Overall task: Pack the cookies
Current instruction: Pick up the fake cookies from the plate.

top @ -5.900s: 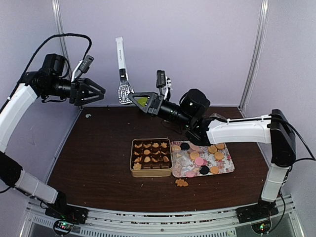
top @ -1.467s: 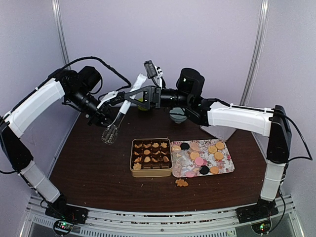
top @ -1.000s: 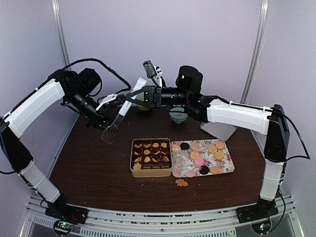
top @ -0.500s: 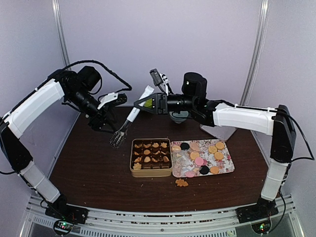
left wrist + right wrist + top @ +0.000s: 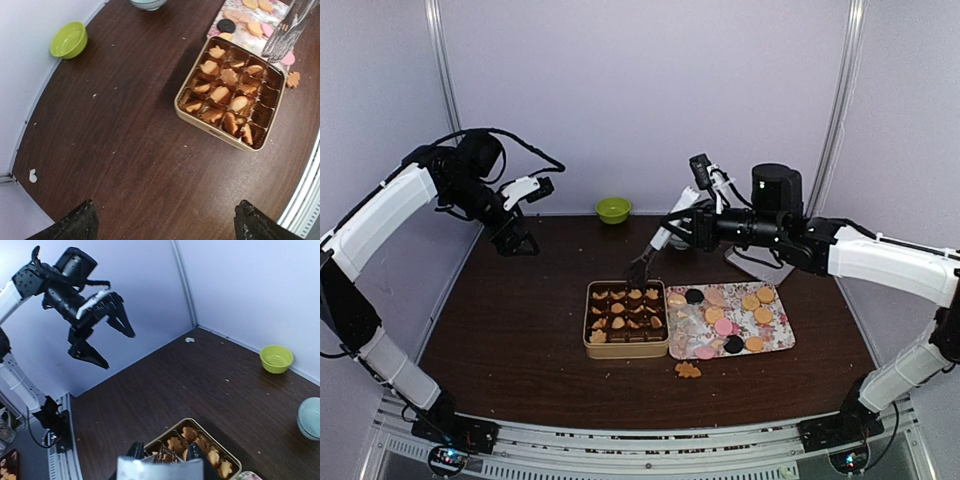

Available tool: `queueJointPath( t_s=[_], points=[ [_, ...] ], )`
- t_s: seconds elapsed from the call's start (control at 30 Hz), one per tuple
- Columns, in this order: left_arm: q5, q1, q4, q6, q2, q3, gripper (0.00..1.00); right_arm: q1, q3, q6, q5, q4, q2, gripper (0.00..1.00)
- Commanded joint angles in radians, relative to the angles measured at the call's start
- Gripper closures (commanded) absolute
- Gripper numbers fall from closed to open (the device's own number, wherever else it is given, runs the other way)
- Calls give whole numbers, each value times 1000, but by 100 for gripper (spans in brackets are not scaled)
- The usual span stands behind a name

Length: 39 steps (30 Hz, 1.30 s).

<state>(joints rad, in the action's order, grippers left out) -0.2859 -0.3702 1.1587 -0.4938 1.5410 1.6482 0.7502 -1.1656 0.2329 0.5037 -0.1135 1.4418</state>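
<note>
The cookies lie in two places: tan shaped ones in the brown compartments of the tan tin [image 5: 626, 351], and round tan, pink and dark ones [image 5: 724, 326] on the floral tray [image 5: 686, 318]. One loose cookie [image 5: 688, 370] sits in front of the tray. My right gripper [image 5: 686, 224] is shut on the white handle of a slotted spatula [image 5: 662, 236]. The spatula's head [image 5: 640, 268] hangs just over the tin's back edge. My left gripper [image 5: 523, 216] is open and holds nothing, high at the back left. In the left wrist view the tin [image 5: 199, 121] lies ahead of the wide-apart fingers [image 5: 75, 226].
A green bowl [image 5: 613, 209] stands at the back wall. A pale blue bowl [image 5: 310, 418] stands to the right of it. Crumbs are scattered on the dark wooden table [image 5: 520, 330]. The table's metal front rail [image 5: 640, 452] runs along the near edge.
My left gripper opened and let go of the spatula, then drew back to the left. My right gripper carried the spatula right and down, over the tin's back edge.
</note>
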Motion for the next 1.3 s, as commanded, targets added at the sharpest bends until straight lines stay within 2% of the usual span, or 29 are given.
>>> queueJointPath(
  t_s=[0.0,0.2,0.37,0.6,0.67,0.97,1.1,1.27],
  points=[
    [70,61,-62,60,-61,-7,2,0,112,-114,-313,96,-140,72],
    [72,93,-62,63,-107,-60,2,10,265,-115,-449,149,-327,70],
    [70,96,-64,70,-113,-84,2,49,354,-104,-547,163,-394,69],
    [64,99,-64,73,-108,-92,2,82,398,-108,-703,139,-405,69],
    [60,99,-63,72,-111,-91,2,95,408,-115,-731,133,-404,65],
    [52,99,-64,69,-115,-98,2,141,455,-96,-786,93,-376,62],
    [53,99,-64,66,-116,-98,2,157,472,-86,-804,72,-363,57],
    [52,100,-63,65,-119,-103,2,179,500,-82,-842,37,-340,57]
  ],
)
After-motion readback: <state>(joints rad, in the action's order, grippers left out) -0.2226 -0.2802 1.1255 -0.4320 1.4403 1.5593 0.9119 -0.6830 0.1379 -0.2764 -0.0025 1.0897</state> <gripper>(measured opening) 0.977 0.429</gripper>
